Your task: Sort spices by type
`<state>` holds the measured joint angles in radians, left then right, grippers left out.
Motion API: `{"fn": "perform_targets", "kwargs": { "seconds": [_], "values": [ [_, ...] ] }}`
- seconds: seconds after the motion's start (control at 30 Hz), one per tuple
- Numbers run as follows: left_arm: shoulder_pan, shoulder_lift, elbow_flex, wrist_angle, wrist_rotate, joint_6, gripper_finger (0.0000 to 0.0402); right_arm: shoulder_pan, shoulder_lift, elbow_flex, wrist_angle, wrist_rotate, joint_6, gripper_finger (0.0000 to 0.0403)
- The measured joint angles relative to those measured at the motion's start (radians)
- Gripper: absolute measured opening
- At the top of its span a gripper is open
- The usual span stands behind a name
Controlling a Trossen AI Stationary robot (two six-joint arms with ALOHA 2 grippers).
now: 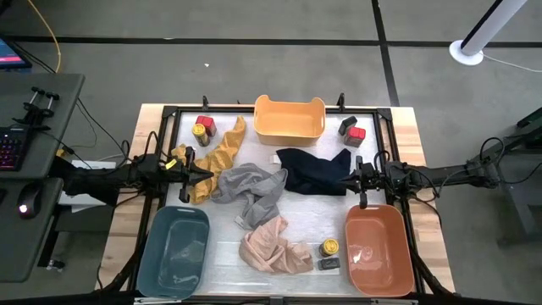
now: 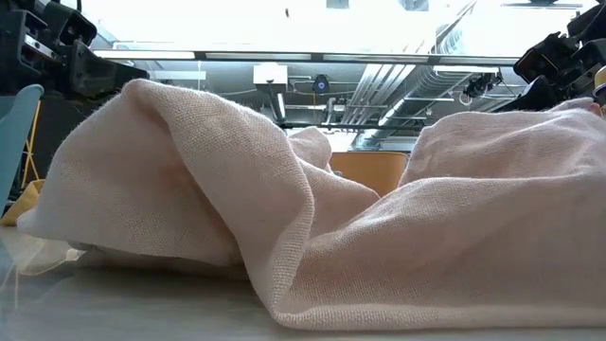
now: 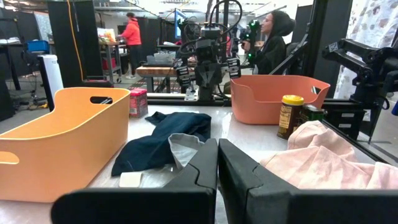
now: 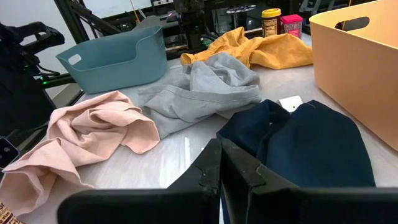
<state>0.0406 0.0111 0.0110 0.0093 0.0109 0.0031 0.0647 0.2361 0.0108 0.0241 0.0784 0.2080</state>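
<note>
The spices stand in three spots. A yellow-lidded jar (image 1: 201, 131) and a red tin (image 1: 206, 124) are at the far left, and show again in the right wrist view as jar (image 4: 270, 22) and red tin (image 4: 291, 25). A dark tin (image 1: 347, 124) and a red tin (image 1: 356, 134) sit at the far right. Another jar (image 1: 329, 247) and a flat dark tin (image 1: 329, 263) stand near the salmon bin. My left gripper (image 1: 203, 175) hangs shut over the yellow cloth's edge. My right gripper (image 1: 349, 178) hangs shut over the navy cloth.
Four crumpled cloths lie mid-table: yellow (image 1: 216, 157), grey (image 1: 250, 191), navy (image 1: 313, 169) and pink (image 1: 271, 247). An orange bin (image 1: 290, 119) stands at the far edge, a teal bin (image 1: 174, 250) near left, a salmon bin (image 1: 378, 250) near right. People stand in the room behind (image 3: 273, 37).
</note>
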Motion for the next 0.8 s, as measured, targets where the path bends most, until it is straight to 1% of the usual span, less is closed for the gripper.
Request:
{"fn": "perform_targets", "kwargs": {
  "seconds": [0.8],
  "values": [
    [0.0, 0.0, 0.0, 0.0, 0.0, 0.0, 0.0, 0.0, 0.0, 0.0, 0.0, 0.0, 0.001, 0.0]
  ]
}}
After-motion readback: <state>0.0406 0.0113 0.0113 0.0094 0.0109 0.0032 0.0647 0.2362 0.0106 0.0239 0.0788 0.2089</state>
